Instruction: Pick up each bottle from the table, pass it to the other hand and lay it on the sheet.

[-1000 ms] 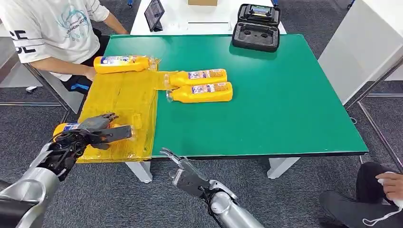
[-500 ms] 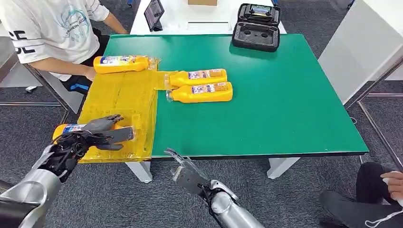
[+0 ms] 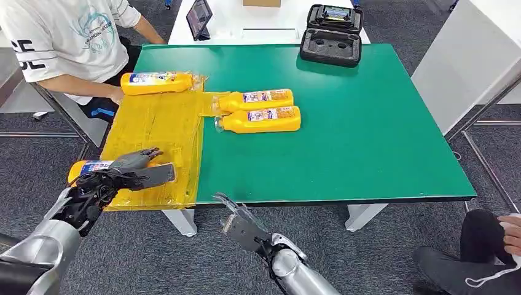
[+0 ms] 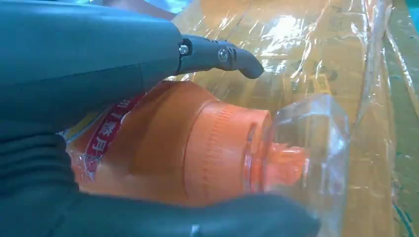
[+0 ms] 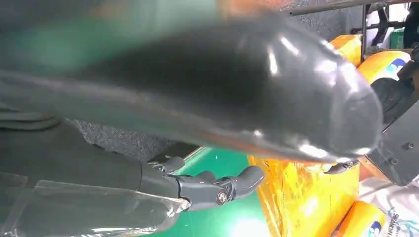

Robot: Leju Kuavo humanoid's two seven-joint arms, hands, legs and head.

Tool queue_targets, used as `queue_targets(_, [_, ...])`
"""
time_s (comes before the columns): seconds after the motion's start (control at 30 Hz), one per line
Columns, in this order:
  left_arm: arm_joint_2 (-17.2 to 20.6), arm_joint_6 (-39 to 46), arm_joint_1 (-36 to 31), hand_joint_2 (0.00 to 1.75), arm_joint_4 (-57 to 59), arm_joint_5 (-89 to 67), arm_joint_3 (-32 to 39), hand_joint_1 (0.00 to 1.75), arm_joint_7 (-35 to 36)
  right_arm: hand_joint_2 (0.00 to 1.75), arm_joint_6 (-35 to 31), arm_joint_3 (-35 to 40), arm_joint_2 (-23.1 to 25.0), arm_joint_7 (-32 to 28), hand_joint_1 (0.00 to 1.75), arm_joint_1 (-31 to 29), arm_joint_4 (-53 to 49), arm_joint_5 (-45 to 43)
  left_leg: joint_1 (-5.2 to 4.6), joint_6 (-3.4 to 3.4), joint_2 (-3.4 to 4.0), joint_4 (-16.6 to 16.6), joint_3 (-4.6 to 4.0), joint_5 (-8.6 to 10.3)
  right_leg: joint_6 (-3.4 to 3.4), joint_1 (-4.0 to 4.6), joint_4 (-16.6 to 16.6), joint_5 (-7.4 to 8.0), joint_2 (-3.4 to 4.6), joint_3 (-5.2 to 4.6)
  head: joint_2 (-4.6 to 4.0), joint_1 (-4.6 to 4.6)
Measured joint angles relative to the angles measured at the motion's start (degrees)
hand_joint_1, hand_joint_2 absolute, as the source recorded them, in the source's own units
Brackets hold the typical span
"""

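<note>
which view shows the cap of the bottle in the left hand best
The left wrist view: the orange bottle's clear plastic cap shows close up beyond the left hand. In the head view that hand hides the cap. The right wrist view gives blurred orange shapes.

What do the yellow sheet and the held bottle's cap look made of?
The yellow sheet looks like thin glossy plastic film: it shows wrinkles and bright glare. The clear cap on the orange bottle in the left hand looks like rigid transparent plastic; the orange nozzle shows through.
</note>
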Motion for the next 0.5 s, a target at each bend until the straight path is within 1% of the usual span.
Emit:
queue_targets(0.23, [0.0,0.0,0.2,0.0,-1.0,1.6,0.0,0.0,-1.8,0.0,0.0,-0.2,0.0,1.1,0.0,0.0,0.5,0.1,0.0,0.0,0.0,0.0,0.0,0.0,0.0,0.0,0.0,0.0,0.0,0.01,0.0,0.0])
queue_targets(0.3, [0.0,1.8,0.5,0.0,-1.6,2.8,0.1,0.0,-2.0,0.0,0.0,-0.4,0.0,1.1,0.0,0.0,0.8,0.1,0.0,0.0,0.0,0.0,0.0,0.0,0.0,0.0,0.0,0.0,0.0,0.0,0.0,0.02])
queue_targets(0.4, [-1.1,10.4,1.6,0.0,-4.1,8.5,2.0,0.0,-4.3,0.0,0.1,-0.5,0.0,1.1,0.0,0.1,0.8,0.4,0.0,0.0,-0.01,0.0,-0.01,0.0,0.0,0.0,0.0,0.0,0.0,-0.02,0.0,0.0])
queue_targets(0.47, [-2.4,17.0,2.9,0.0,-7.3,15.0,4.7,0.0,-7.4,0.0,0.2,-0.5,0.0,1.0,0.0,0.2,0.8,0.5,-0.01,0.0,-0.01,0.0,-0.02,0.0,0.0,-0.01,0.0,0.0,0.0,-0.02,0.0,-0.02])
queue_targets(0.5, [-3.1,18.6,3.6,0.0,-9.1,17.5,6.0,0.0,-8.5,0.0,0.3,-0.5,0.0,1.0,0.0,0.3,0.8,0.5,-0.02,0.01,-0.01,0.0,-0.03,0.0,0.0,-0.01,0.0,0.0,0.0,-0.02,0.0,0.02])
